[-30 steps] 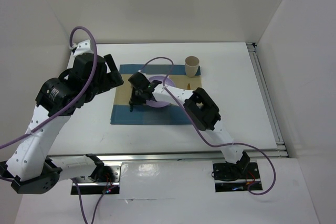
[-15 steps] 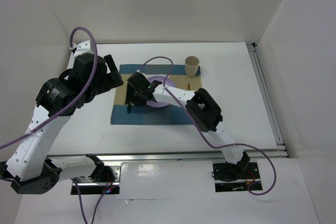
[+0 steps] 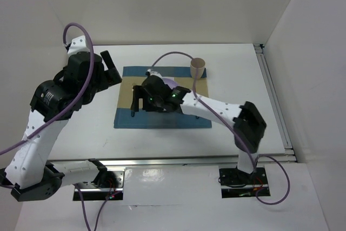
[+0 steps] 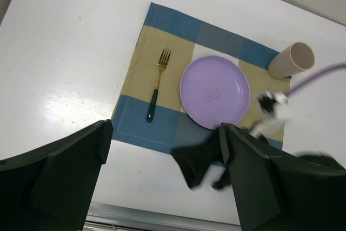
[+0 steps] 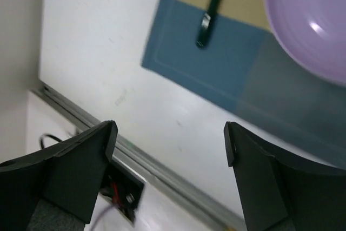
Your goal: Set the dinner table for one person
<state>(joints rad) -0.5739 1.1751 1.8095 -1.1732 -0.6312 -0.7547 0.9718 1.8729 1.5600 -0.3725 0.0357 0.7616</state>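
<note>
The dinner table is a white top carrying a blue-and-tan checked placemat. On the mat lie a purple plate and, left of it, a gold fork with a dark handle. A beige cup stands at the mat's far right corner. My right gripper hovers open and empty above the mat's left part, near the fork, and hides most of the plate from above. Its wrist view shows the fork handle and plate beyond the open gripper. My left gripper hangs open and empty, high over the mat's left side.
A silver rail runs along the table's near edge, with the arm bases just in front of it. White walls close in the back and both sides. Purple cables loop over both arms.
My right gripper has opened and let go of the fork, which now lies on the mat; that arm has stretched out and its elbow swung right. The left arm has drawn back slightly.
</note>
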